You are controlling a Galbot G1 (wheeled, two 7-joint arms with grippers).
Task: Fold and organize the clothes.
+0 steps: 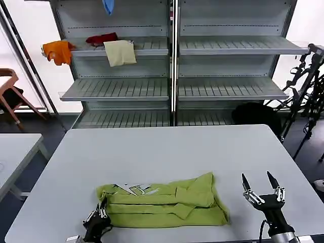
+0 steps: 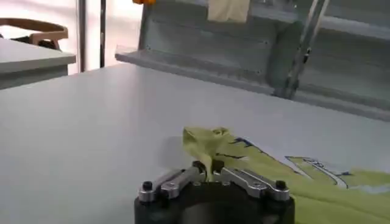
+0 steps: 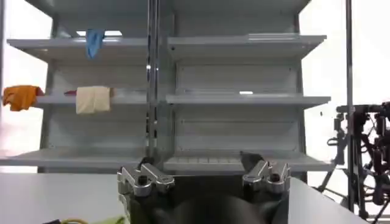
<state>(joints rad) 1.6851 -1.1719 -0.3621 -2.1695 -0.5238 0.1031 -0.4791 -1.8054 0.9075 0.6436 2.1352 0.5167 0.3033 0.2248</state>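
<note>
table [image 1: 167,152] grey, bears t-shirt [image 1: 167,200] | shelving [image 1: 172,66] behind | chair [image 1: 12,93] left

Bright backlit windows, soft shadows

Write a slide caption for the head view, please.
Left gripper fingers pinch the lime-green T-shirt corner; right gripper waits open beside it.

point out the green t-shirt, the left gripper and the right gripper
green T-shirt [image 1: 167,205], head view, middle of the folded fabric
left gripper [image 1: 101,212], head view, fingertips at the shirt's corner
right gripper [image 1: 260,182], head view, between its spread fingertips
</note>
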